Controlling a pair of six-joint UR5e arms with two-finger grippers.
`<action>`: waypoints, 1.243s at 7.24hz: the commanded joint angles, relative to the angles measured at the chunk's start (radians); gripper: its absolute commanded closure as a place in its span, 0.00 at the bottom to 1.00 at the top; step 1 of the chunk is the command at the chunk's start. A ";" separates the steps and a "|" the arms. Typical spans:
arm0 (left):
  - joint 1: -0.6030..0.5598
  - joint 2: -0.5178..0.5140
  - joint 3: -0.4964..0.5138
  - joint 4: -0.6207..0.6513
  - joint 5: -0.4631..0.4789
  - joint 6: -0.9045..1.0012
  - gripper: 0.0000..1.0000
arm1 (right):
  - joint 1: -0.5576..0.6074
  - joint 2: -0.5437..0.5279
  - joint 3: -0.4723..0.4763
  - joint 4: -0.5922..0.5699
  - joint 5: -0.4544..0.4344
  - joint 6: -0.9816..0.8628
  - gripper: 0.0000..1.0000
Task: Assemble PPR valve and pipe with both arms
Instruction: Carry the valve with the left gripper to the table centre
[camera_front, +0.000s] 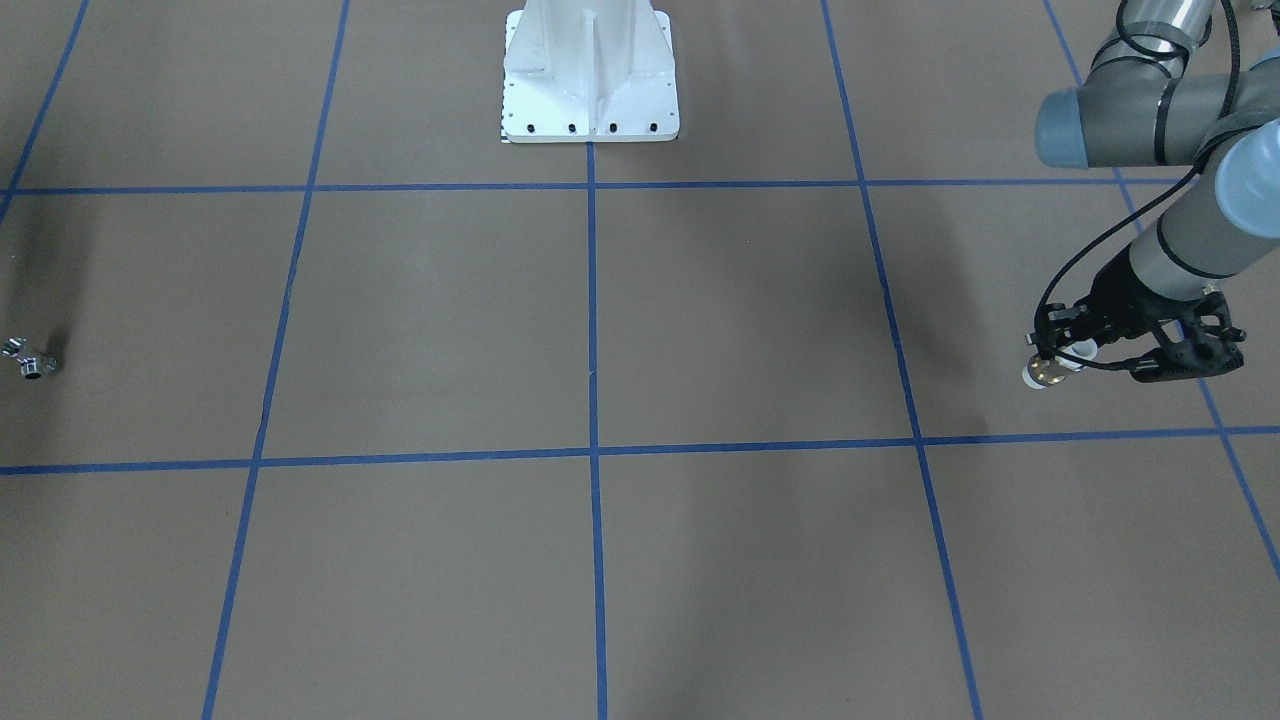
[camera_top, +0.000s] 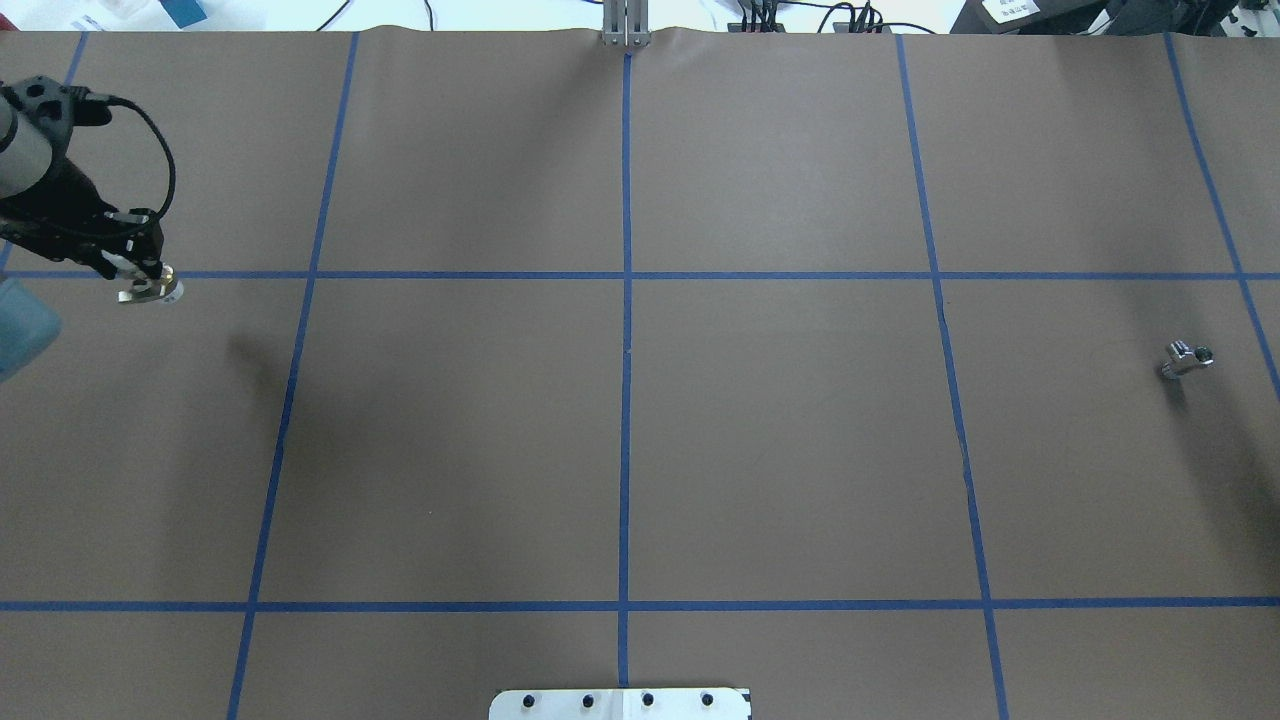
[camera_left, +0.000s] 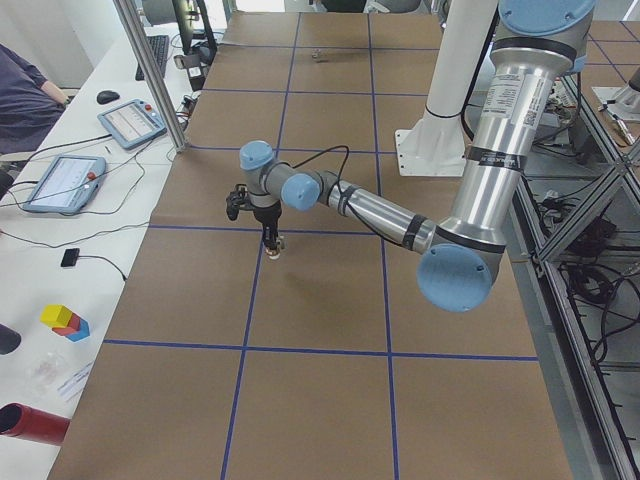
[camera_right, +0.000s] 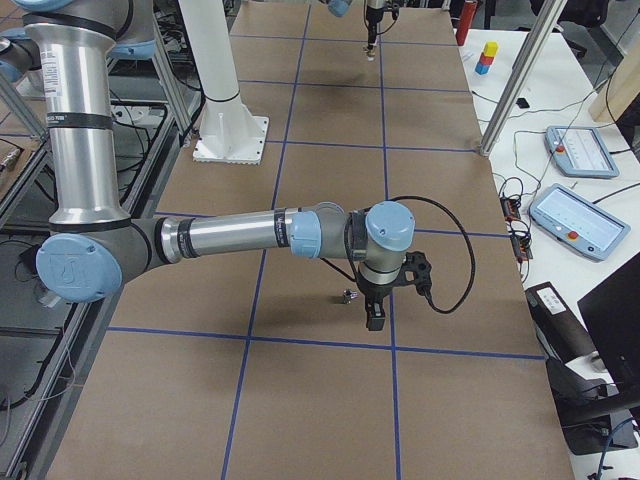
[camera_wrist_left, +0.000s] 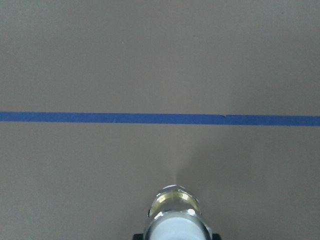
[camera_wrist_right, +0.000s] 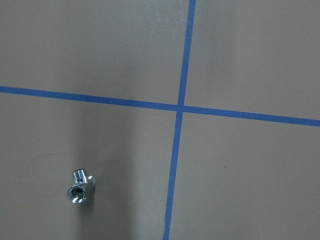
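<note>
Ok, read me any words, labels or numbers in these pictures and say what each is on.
Nothing can be read.
Print on the left arm: too small to read.
Mark on the right arm, on its blue cap: blurred.
The tablet screens: too small.
The valve and the pipe: no lettering seen.

No text, label, brand, number or sign can be read in any view.

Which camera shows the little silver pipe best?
The right wrist view: the pipe is biggest there, dark opening and prong clear. Overhead and front views show a tiny glint; side views, a speck; left wrist view, nothing.
</note>
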 joint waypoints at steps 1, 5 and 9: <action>0.098 -0.223 0.000 0.185 0.000 -0.140 1.00 | 0.001 0.000 0.021 -0.002 -0.001 0.010 0.00; 0.274 -0.652 0.255 0.212 0.027 -0.369 1.00 | -0.022 -0.006 0.023 0.004 -0.015 0.007 0.00; 0.392 -0.795 0.508 0.010 0.141 -0.464 1.00 | -0.026 -0.005 0.026 0.006 0.024 0.013 0.00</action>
